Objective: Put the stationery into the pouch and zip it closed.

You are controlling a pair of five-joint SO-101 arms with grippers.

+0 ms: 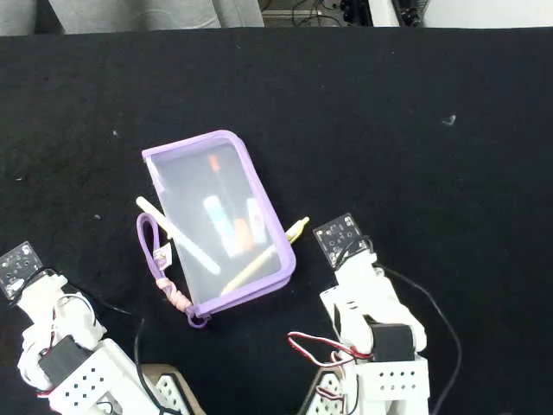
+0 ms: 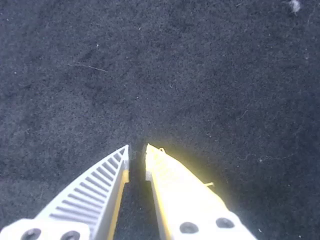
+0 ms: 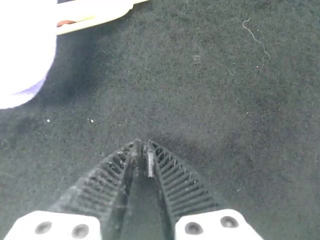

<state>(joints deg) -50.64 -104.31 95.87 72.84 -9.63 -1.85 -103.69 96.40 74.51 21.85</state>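
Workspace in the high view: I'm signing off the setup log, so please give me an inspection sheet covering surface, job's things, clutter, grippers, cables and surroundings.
Surface: black cloth with a few light lint specks.
Job's things: purple pouch lies flat mid-table with stationery inside; a white pen and a yellow pen tip poke past opposite edges.
Clutter: nothing seen.
Grippers: left gripper is slightly open and right gripper is shut, both empty, over bare cloth.
Cables: red and white wires and a black cable by the right arm's base.
Surroundings: tangled cables beyond the far table edge.
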